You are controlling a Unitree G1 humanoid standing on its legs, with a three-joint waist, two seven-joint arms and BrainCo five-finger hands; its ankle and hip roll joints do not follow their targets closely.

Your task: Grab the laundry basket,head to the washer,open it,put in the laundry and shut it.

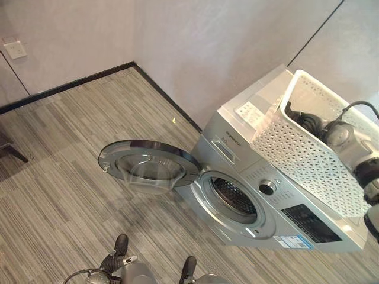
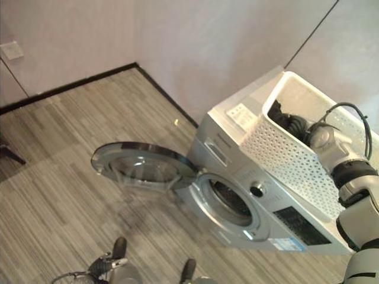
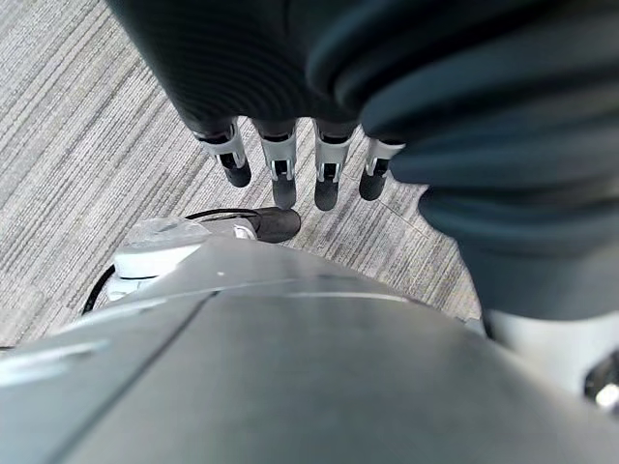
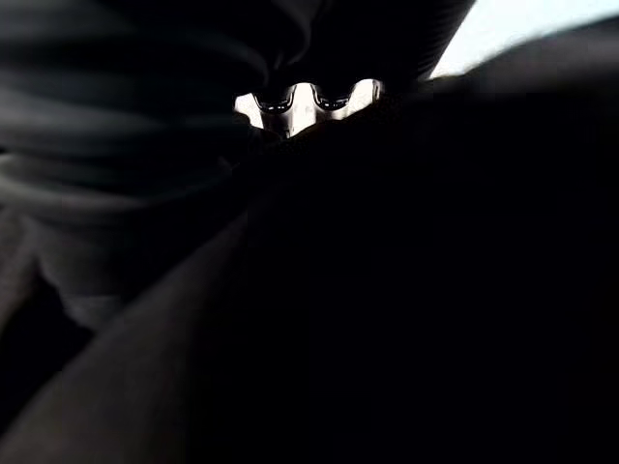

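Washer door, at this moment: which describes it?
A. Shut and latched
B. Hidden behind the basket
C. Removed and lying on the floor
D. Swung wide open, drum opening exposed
D: the washer door hangs swung out on its hinge, clear of the washer, so the drum opening is exposed, while the white laundry basket sits on top of the machine.

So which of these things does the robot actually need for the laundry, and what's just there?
Needed:
washing machine
its open door
white laundry basket on top
dark laundry inside it
right hand reaching into the basket

Just there:
wall socket
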